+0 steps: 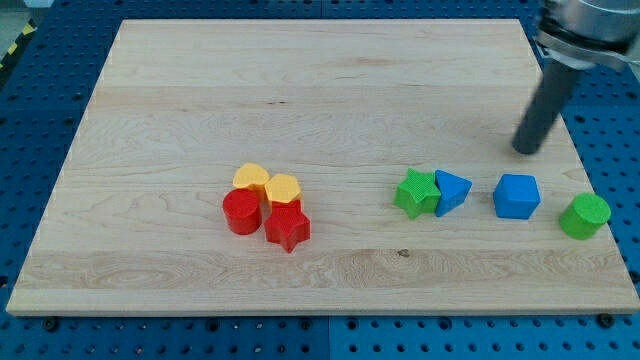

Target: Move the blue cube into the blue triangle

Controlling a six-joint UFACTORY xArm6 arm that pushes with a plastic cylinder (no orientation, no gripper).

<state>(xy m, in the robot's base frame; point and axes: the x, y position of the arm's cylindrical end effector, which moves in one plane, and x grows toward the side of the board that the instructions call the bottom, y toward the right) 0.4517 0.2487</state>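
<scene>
The blue cube [516, 196] sits on the wooden board at the view's right. The blue triangle [452, 190] lies a short gap to its left, touching a green star [416, 192]. My tip [524, 151] is on the board just above the blue cube in the view, slightly to its right, not touching it. The dark rod rises from the tip toward the view's top right corner.
A green cylinder [585, 216] stands right of the blue cube near the board's right edge. A cluster sits left of centre: two yellow blocks [252, 178] [283, 187], a red cylinder [241, 212] and a red star [288, 227]. The wooden board [300, 90] lies on a blue pegboard.
</scene>
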